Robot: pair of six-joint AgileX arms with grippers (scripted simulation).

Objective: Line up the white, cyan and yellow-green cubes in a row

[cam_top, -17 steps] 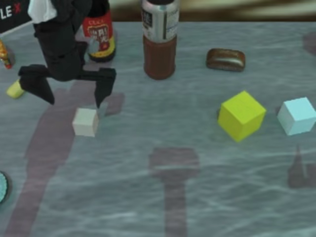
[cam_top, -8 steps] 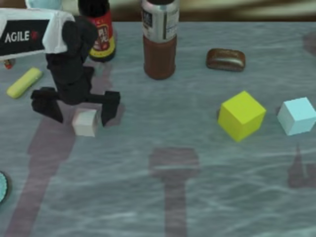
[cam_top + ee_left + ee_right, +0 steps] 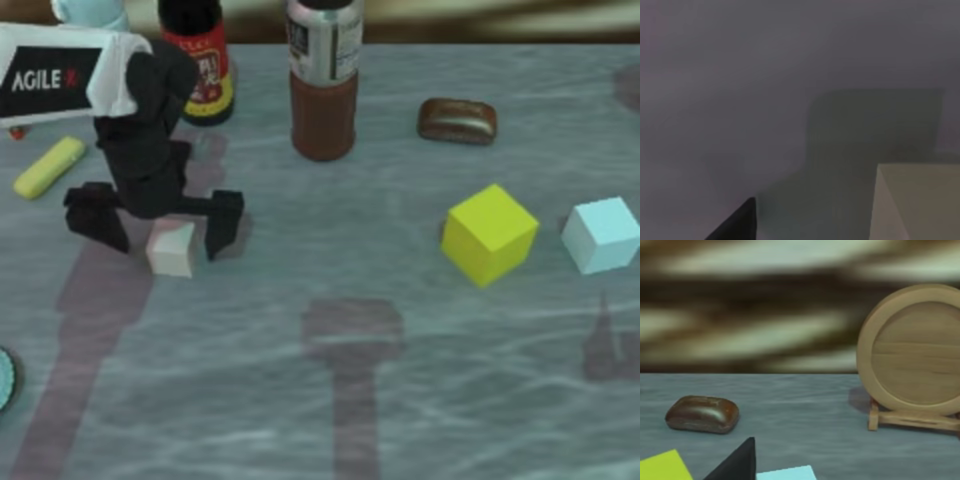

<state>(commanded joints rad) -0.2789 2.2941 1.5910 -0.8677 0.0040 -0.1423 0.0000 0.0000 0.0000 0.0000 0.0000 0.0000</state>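
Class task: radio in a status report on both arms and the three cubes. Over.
Left end effector open, straddling small off-white matte cube. Right arm out of top view. Large yellow-green cube and pale cyan cube sit right, untouched. Nothing blocking.

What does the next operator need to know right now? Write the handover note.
Left gripper: open, down at the table on the left side, fingers straddling the white cube, not closed on it.
Right gripper: out of the top view; only a dark fingertip shows in the right wrist view, state unclear.
Yellow-green cube sits right of centre, cyan cube beside it near the right edge, apart from it.
Done: nothing lined up yet; the white cube lies far left of the other two.
Left: grasp the white cube, bring it over, and set all three in a row.
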